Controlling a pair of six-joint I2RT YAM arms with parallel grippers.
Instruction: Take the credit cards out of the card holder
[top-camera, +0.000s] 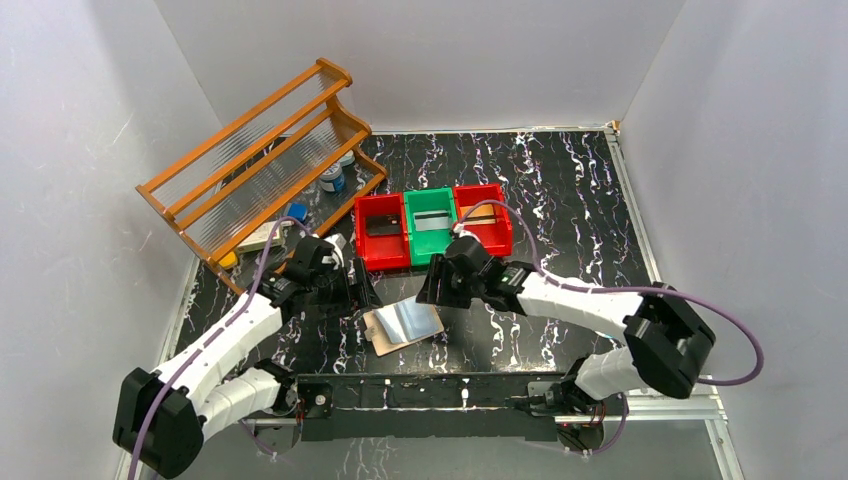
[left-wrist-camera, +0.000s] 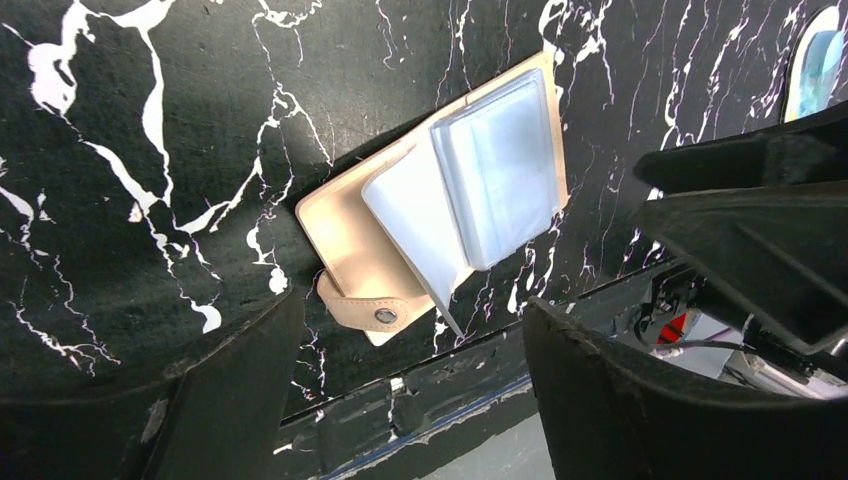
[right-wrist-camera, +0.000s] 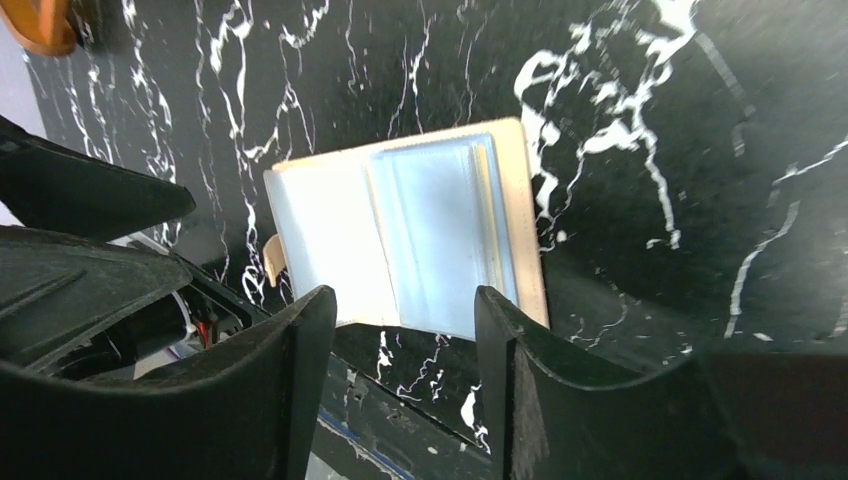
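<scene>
Near left tool (left-wrist-camera: 410, 320) and right tool (right-wrist-camera: 405, 300), both apart: card holder (top-camera: 403, 325), sleeve contents indiscernible.

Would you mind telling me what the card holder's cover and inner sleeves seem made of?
The cover of the card holder looks like matte tan leather or an imitation: its surface is dull and even. The sleeves look like glossy clear plastic: they catch glare.

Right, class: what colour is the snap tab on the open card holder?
The tab is pale tan, its round snap dark; clearest in the left wrist view.
</scene>
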